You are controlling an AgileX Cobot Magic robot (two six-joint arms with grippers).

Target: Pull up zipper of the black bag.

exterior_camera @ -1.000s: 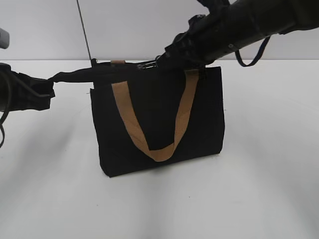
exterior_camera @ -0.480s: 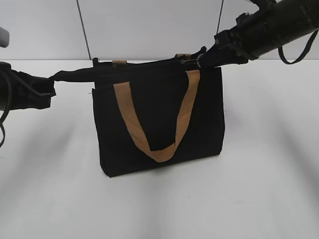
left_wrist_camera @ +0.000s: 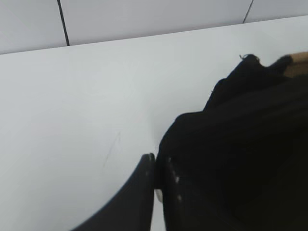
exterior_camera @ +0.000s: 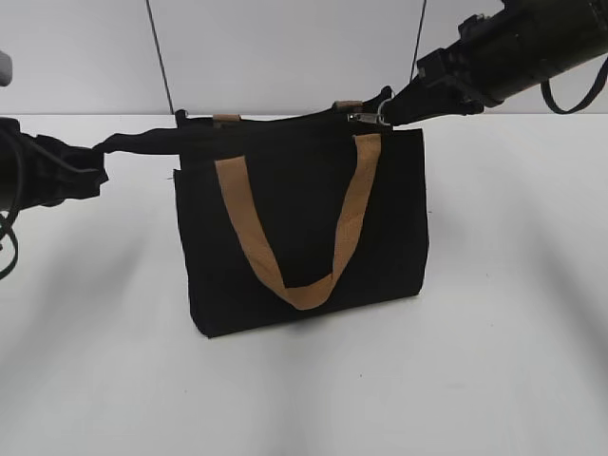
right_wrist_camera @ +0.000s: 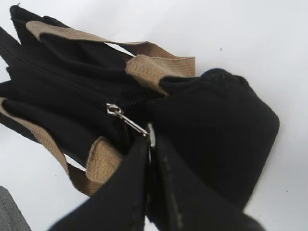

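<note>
The black bag (exterior_camera: 304,228) stood upright on the desk (exterior_camera: 494,361). The left claw (exterior_camera: 95,171) clamped its left end taut; the right claw (exterior_camera: 394,109) pinched the zipper (exterior_camera: 366,118) at its top right corner.

the black bag (left_wrist_camera: 250,144) is a blurred dark mass, cut off at the frame's edge.

No readable text, label, brand, number or sign anywhere in the three views: none on the black bag (exterior_camera: 304,237), none on its tan handles (exterior_camera: 294,237), none on the zipper (right_wrist_camera: 126,120), none on the white bench (exterior_camera: 494,361), none on the wall behind (exterior_camera: 285,47)
</note>
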